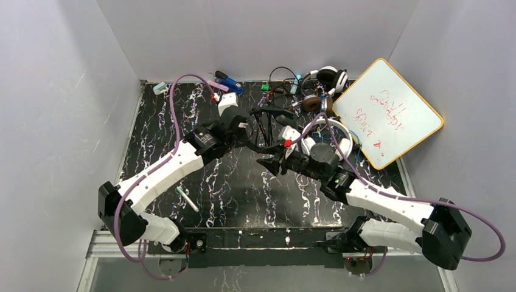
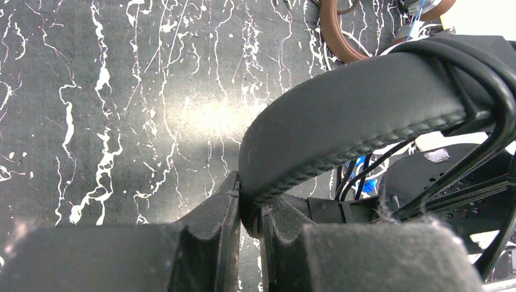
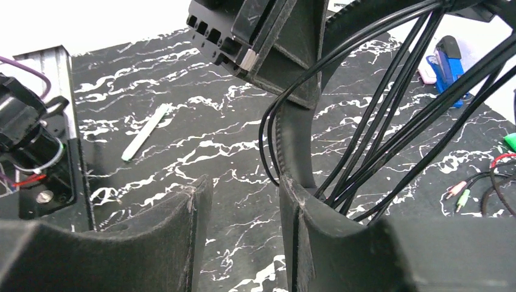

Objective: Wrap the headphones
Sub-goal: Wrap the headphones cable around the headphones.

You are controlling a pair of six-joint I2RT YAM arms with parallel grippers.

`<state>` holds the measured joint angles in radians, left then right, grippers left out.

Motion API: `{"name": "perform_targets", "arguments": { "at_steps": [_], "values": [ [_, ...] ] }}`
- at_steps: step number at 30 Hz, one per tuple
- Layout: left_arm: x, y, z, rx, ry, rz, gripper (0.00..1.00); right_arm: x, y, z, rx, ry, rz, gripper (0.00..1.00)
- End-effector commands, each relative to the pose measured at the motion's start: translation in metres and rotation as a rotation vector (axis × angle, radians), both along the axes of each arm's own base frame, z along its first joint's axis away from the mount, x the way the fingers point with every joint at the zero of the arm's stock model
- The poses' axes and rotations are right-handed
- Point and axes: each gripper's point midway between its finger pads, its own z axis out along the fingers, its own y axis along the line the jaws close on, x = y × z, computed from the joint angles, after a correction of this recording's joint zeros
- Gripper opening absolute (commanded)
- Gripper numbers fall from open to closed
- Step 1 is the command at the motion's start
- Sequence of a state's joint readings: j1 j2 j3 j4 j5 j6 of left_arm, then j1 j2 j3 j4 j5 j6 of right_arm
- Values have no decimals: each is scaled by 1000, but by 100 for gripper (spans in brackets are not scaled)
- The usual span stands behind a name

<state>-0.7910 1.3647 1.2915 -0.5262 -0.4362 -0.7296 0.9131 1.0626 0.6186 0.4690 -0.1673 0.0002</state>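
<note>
Step in hand: winding the cord on the black headphones (image 1: 268, 120), judged partway through. The left gripper (image 2: 249, 204) is clamping the padded headband (image 2: 353, 115) edge-on between its pads. Its jaws are nearly closed, and it is holding the set up off the table just ahead of its own fingertips. Several strands of thin black cord (image 3: 377, 121) are already running across the band, rising up and away from the right gripper (image 3: 240, 207).

The right gripper is standing about half open, with the left one's fingers showing above and ahead of it. The gap between its pads is showing bare table, so nothing is being pinched there. One cord loop is hanging just at the inner edge of the pad on the cord side, and the other strands are passing behind that pad.

Next move, as I read it: the right gripper is needing to catch the loose loop, close on it and carry it round the band while the left is holding firm. Slack is the risk, since turns could be slipping off.

Hard to make out:
- The cord's free end and plug are not showing.
- The ear cups are being cut off in both wrist views.
- Whether strands are touching the back of the right pad, cannot tell.
- The white headset (image 1: 347, 146) is lying partly under the right arm, behind that gripper.
- The brown headset (image 1: 313, 103) is lying beyond it, its cords too tangled to follow.
</note>
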Motion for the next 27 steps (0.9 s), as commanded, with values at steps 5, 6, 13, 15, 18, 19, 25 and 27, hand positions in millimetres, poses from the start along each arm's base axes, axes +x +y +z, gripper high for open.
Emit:
{"name": "perform_targets", "arguments": {
  "at_steps": [5, 6, 13, 15, 18, 19, 25, 27],
  "values": [
    [3, -5, 43, -115, -73, 6, 0, 13, 13, 23, 9, -141, 5, 52],
    [2, -6, 42, -111, -71, 3, 0, 14, 15, 22, 6, -143, 5, 53],
    [2, -7, 42, -111, -65, -3, 0, 21, 23, 27, 8, -159, 8, 50],
    [2, -7, 43, -111, -67, -5, 0, 22, 25, 29, 11, -161, 8, 48],
    [2, -7, 42, -110, -66, -7, 0, 25, 26, 30, 16, -160, -2, 44],
    [2, -7, 43, -109, -67, -7, 0, 26, 25, 31, 19, -161, -7, 42],
    [4, -9, 45, -110, -69, -9, 0, 26, 25, 32, 32, -145, -14, 19],
    [4, -7, 46, -101, -75, -3, 0, 23, 24, 32, 31, -121, -9, 5]
  ]
}}
